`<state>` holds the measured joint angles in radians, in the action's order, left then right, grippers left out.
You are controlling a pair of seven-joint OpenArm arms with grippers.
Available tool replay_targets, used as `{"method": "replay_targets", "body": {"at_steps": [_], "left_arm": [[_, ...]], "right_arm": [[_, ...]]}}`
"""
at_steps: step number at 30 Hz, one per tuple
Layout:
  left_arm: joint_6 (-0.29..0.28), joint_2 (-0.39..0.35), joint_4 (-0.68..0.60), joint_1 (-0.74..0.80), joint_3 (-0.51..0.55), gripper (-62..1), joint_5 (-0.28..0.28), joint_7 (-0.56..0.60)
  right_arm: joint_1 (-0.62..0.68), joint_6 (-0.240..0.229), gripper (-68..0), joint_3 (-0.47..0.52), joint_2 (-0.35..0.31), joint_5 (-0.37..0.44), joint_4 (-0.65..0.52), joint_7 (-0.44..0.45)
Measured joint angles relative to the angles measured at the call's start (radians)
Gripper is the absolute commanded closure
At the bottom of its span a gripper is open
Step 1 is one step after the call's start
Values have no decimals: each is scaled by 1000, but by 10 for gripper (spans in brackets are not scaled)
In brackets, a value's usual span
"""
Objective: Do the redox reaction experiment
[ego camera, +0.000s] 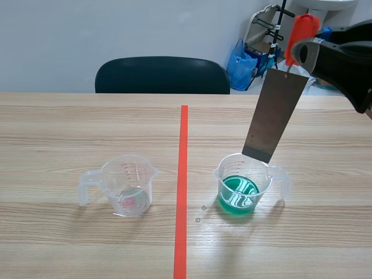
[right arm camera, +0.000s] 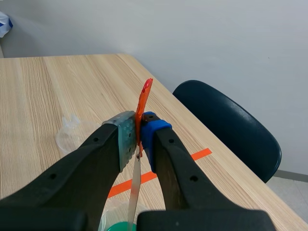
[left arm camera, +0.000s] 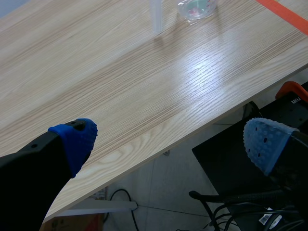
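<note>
Scene view: the right gripper [ego camera: 307, 51] enters high from the right, holding an orange-red handle [ego camera: 302, 28]. From the handle hangs a grey metal sheet [ego camera: 276, 113], tilted. Its lower edge stands at the far rim of the right beaker [ego camera: 232, 165], above the green liquid [ego camera: 238, 193]; contact with the rim cannot be determined. This beaker stands on the table [ego camera: 70, 128] just right of the orange tape line [ego camera: 183, 174]. A second clear beaker [ego camera: 125, 171] stands left of the line, well apart from the first. A black chair [ego camera: 163, 75] stands behind the table.

Right wrist view: both fingers are pressed against the handle, one pad on each side, with the sheet hanging edge-on below them.

Left wrist view: the left gripper [left arm camera: 171, 142] is at the table's near edge. Its blue pads [left arm camera: 79, 137] are spread wide with nothing between them, and the clear beaker is far ahead.
</note>
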<state>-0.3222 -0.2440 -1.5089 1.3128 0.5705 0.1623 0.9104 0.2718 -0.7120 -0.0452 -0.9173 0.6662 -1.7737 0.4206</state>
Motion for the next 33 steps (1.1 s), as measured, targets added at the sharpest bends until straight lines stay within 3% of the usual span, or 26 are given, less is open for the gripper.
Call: {"method": "replay_targets", "body": {"at_steps": [12,33], "left_arm": [[0,0,0,0,0,-623,0,0],[0,0,0,0,0,-623,0,0]], "right_arm": [[0,0,-20,0,32,-10,0,-34],[-3,0,-20,0,169,-155,0,-82]]}}
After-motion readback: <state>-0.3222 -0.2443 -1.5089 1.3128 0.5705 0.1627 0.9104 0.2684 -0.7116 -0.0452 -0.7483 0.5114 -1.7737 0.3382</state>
